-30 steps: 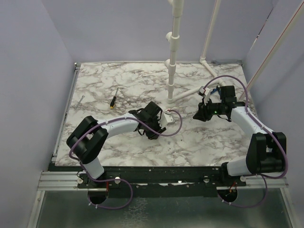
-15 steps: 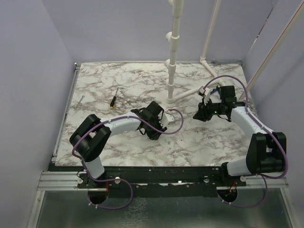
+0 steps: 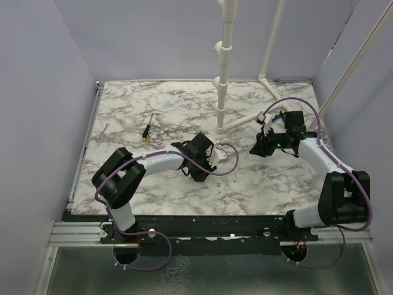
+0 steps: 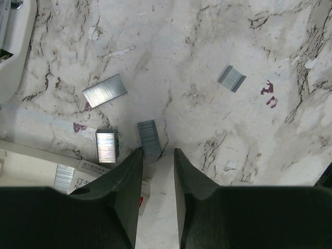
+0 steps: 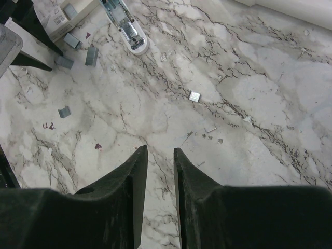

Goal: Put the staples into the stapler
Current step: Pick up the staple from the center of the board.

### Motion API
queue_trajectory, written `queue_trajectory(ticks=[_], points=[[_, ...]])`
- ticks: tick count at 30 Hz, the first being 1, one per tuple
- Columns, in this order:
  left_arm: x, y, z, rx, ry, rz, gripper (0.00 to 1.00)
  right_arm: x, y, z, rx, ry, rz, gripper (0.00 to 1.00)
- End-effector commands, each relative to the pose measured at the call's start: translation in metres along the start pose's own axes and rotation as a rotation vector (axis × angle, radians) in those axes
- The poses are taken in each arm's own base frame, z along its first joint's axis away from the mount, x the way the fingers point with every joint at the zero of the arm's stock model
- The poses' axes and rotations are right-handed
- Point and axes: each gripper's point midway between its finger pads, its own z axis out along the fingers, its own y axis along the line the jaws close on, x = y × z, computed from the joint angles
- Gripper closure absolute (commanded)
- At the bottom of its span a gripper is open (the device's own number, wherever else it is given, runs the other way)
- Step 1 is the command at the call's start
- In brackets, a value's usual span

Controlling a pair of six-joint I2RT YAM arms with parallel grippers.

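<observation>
My left wrist camera shows the left gripper (image 4: pixel 157 151) low over the marble table (image 3: pixel 153 104). Its two fingers stand a little apart with nothing between them. A strip of staples (image 4: pixel 149 139) lies flat on the marble just beyond the left fingertip, very close to it.

More staples lie loose around that one. A second strip (image 4: pixel 106 146) is just beside it on the left, a wider strip (image 4: pixel 105 91) sits farther off, and a lone strip (image 4: pixel 232 78) lies well apart on the right.

The small white box (image 4: pixel 31 161) fills the near left corner of that view, with a printed label on it. A short strip (image 4: pixel 65 176) rests at the box, but I cannot tell whether it is inside or on a flap.

The right wrist camera shows the stapler (image 5: pixel 124 28) lying on the table near the middle, next to the box and close to the left gripper. It is open with its metal channel facing up, and I cannot make out whether any staples sit in the channel.

The right gripper (image 5: pixel 160 150) hangs over bare marble well to the right of the stapler. Its fingers are slightly parted and hold nothing, and a small staple piece (image 5: pixel 194 96) lies ahead of it. A screwdriver (image 3: pixel 146 131) lies toward the far left of the table.
</observation>
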Motion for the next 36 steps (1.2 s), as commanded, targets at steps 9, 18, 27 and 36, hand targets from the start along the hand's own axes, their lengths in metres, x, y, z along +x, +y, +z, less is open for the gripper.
queue_trajectory(ticks=[9,18,27,36], points=[[0.005,0.006,0.009,-0.056,0.024,-0.003,0.78,-0.003,0.0,-0.001,-0.008,0.009,-0.01,0.69],[0.005,0.008,0.011,-0.059,0.022,0.0,0.81,-0.002,0.003,-0.001,-0.021,0.01,-0.02,0.69],[-0.005,-0.003,0.001,-0.009,-0.028,0.03,0.95,-0.01,0.015,-0.003,-0.087,-0.022,-0.059,0.69],[-0.032,-0.019,-0.023,0.087,-0.111,0.033,0.98,-0.027,0.04,-0.015,-0.185,-0.081,-0.155,0.68]])
